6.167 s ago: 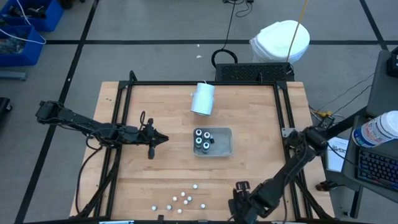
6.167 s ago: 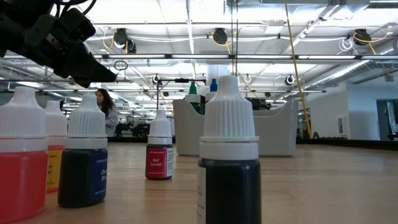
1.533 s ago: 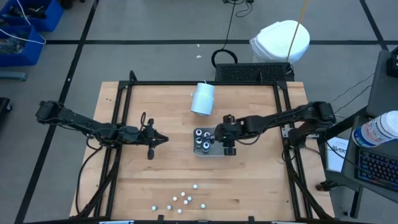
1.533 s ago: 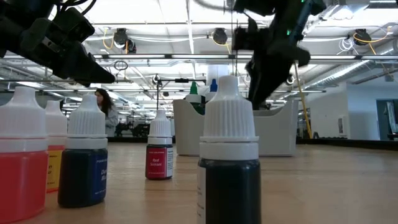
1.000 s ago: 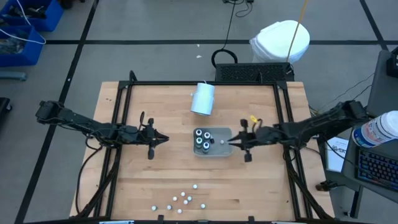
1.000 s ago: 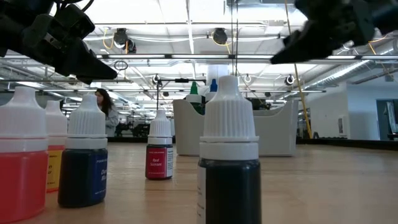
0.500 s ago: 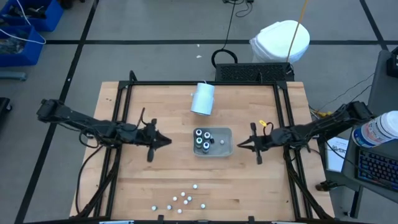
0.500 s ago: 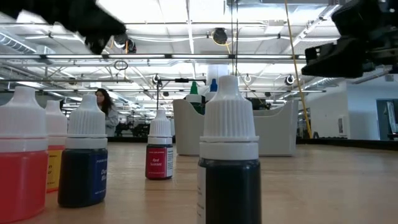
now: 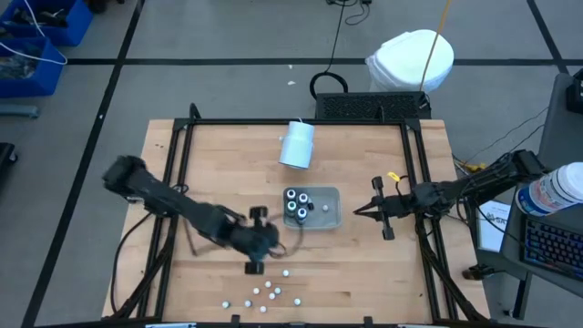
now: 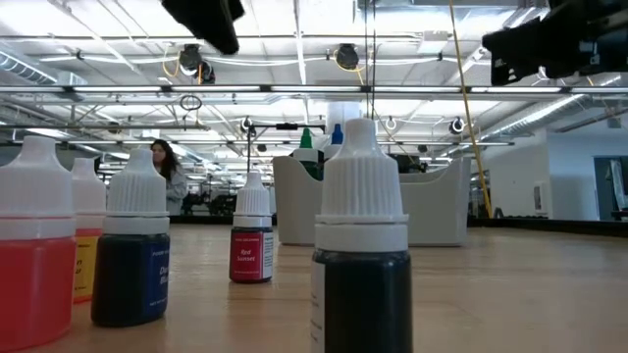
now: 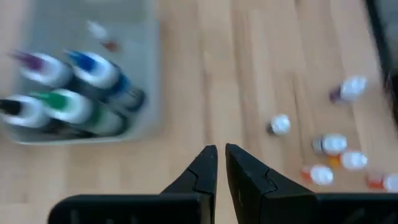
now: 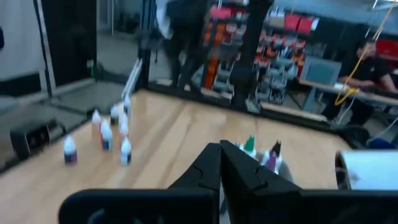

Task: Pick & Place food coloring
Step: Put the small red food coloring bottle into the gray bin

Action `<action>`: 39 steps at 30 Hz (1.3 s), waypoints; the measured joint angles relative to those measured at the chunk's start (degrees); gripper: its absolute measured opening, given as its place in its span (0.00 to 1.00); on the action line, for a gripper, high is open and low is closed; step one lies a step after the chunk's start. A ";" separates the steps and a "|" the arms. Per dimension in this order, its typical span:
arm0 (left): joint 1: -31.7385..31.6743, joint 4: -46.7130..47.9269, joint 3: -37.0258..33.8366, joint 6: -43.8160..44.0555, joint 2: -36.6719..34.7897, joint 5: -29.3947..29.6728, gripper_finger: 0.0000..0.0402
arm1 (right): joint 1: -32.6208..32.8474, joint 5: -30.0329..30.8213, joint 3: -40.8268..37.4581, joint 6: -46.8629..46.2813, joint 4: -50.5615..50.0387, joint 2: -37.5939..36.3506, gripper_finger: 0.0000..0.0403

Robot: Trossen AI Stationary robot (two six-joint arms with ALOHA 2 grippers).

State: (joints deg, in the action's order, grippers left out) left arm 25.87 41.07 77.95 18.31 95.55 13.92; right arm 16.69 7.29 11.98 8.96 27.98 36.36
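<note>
Several food coloring bottles (image 9: pixel 264 292) stand loose near the table's near edge; the low view shows them close up (image 10: pixel 361 245). More bottles (image 9: pixel 296 205) stand in the pale grey tray (image 9: pixel 330 219), and one small one stands beside them. My left gripper (image 9: pixel 271 244) hovers tipped down between the tray and the loose bottles. Its fingers (image 11: pixel 221 163) are all but shut, with nothing between them. My right gripper (image 9: pixel 357 213) hangs level just right of the tray, shut and holding nothing (image 12: pixel 221 155).
A pale cylinder (image 9: pixel 296 144) lies on its side at the far middle of the table. Bare wood lies left of the tray and in the near right corner. A black frame (image 9: pixel 178 146) borders the tabletop. People show in the room beyond (image 12: pixel 372 62).
My left gripper has swung from the table's left middle toward the near right, rising and tipping downward, and now hangs between the tray and the loose bottles. My right gripper has drawn back from the tray's right side toward the table's right edge.
</note>
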 joint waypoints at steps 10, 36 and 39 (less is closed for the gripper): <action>0.92 9.48 18.09 -7.81 18.58 -10.18 0.11 | 0.85 0.09 -2.36 0.13 3.94 0.13 0.00; 0.79 15.79 29.20 -8.68 31.60 -13.98 0.59 | 0.83 0.59 -2.81 2.90 3.93 0.02 0.00; 0.76 14.43 27.75 -8.62 31.60 -13.34 0.57 | 0.81 0.62 -2.81 2.90 3.92 0.02 0.00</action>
State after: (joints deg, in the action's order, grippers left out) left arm 26.63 55.50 105.70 9.69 127.15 0.58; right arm 17.50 7.90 9.17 11.86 31.90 36.38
